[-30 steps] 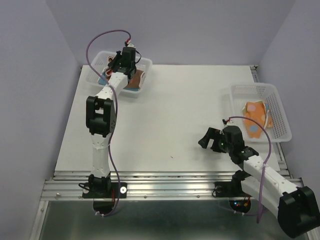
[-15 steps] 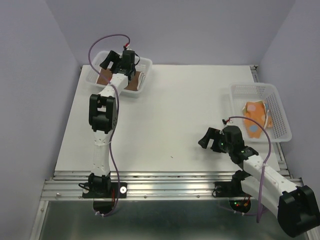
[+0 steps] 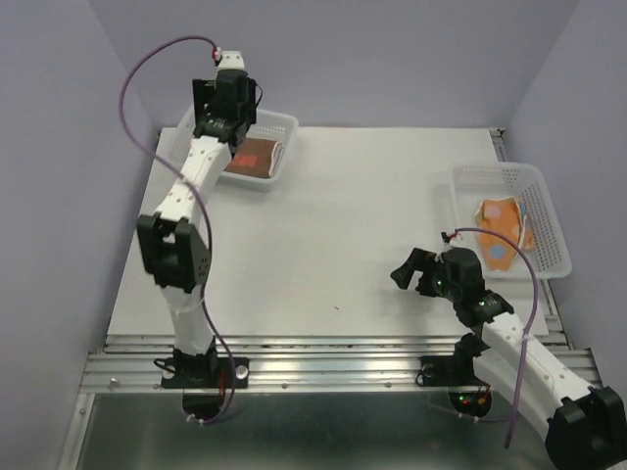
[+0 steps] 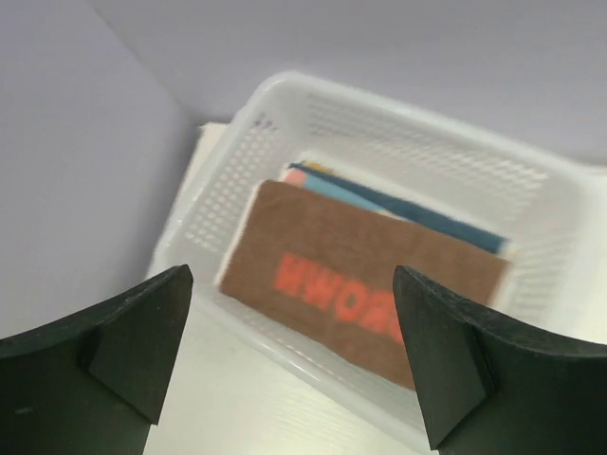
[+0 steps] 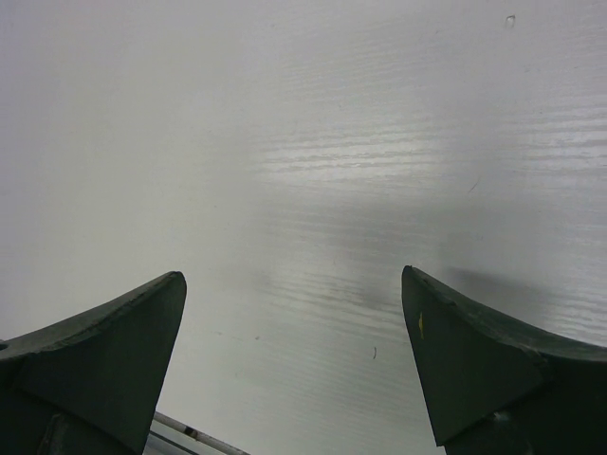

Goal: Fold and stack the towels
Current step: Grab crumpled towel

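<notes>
A folded brown-red towel (image 4: 365,284) with orange letters lies flat in the white mesh basket (image 4: 417,123) at the far left, on top of blue, navy and pink folded towels (image 4: 398,199). From above, the same brown towel (image 3: 253,157) shows in that basket (image 3: 284,125). My left gripper (image 4: 294,351) hangs open above the basket's near rim, apart from the stack, and appears raised (image 3: 223,122) in the top view. My right gripper (image 3: 409,274) stands open and holds nothing over bare table (image 5: 294,351). A crumpled orange towel (image 3: 500,230) lies in the right basket (image 3: 551,211).
The white tabletop (image 3: 353,225) lies between the two baskets. Lilac walls close in the left, back and right sides. A metal rail (image 3: 323,357) runs along the near edge by the arm bases. Purple cables loop off both arms.
My left gripper opened, let go of the brown-red towel on the stack in the left basket, and lifted up and away. The right arm shifted only slightly.
</notes>
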